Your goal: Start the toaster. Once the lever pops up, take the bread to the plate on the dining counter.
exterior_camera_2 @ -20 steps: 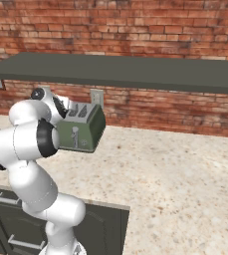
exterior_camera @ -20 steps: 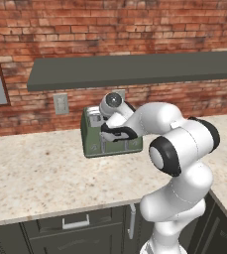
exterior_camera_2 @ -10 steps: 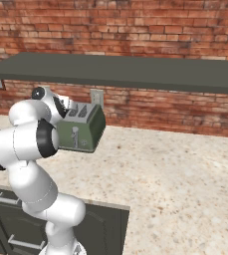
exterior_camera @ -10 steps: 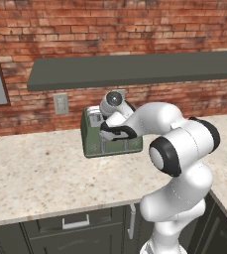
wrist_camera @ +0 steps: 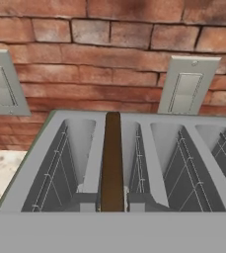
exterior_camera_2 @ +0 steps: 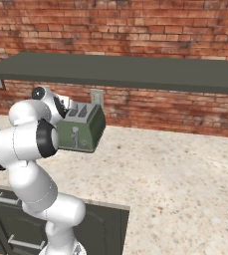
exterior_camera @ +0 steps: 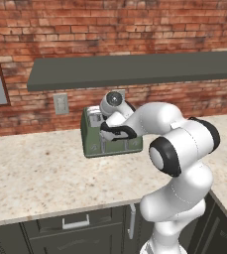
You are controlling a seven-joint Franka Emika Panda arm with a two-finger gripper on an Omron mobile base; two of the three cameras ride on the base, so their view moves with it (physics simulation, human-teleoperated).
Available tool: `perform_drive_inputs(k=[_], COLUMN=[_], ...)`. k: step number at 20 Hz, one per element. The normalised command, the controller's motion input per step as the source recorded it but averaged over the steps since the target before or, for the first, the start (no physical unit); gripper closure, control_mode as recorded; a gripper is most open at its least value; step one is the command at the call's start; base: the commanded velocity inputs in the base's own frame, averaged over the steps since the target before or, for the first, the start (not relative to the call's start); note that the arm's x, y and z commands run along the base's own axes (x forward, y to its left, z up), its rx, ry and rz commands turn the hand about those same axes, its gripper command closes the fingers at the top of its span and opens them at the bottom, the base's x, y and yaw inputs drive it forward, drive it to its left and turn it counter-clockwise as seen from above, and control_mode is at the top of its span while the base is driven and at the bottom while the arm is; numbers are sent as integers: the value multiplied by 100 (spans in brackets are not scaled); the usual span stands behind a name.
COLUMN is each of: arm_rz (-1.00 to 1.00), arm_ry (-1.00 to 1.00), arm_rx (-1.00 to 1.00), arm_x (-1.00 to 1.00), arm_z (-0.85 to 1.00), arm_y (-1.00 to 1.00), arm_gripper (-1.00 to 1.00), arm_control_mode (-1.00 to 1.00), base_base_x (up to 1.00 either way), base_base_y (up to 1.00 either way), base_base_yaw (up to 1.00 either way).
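Hand view, from left to right: a wall plate [wrist_camera: 1, 84], then the toaster [wrist_camera: 40, 163] with the bread [wrist_camera: 112, 158] standing edge-up in the second slot, its brown top just proud of the rim, then two bare slots. That slice looks light, stiff and crumbly, best pinched gently across its flat faces at the exposed top edge. From the left base view, the end effector [exterior_camera: 105, 135], pressed together, is held up over the toaster's top

A beige speckled counter [exterior_camera: 40, 173] carries the green toaster [exterior_camera: 92, 139] by the brick wall.
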Motion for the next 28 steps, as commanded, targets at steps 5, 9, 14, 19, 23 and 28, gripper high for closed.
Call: perform_drive_inputs(k=[5, 9, 14, 19, 23, 28], arm_rz=[0, 0, 0, 0, 0, 0], arm_ry=[0, 0, -10, -11, -15, -22], arm_rx=[0, 0, 0, 0, 0, 0], arm_x=[0, 0, -5, -4, -8, -17], arm_z=[0, 3, 6, 17, 2, 1], arm_y=[0, 0, 0, 0, 0, 0], arm_gripper=[100, 100, 100, 100, 100, 100], arm_control_mode=[-100, -100, -100, -100, -100, -100], base_base_x=[0, 0, 0, 0, 0, 0], base_base_y=[0, 0, 0, 0, 0, 0], base_base_yaw=[0, 0, 0, 0, 0, 0])
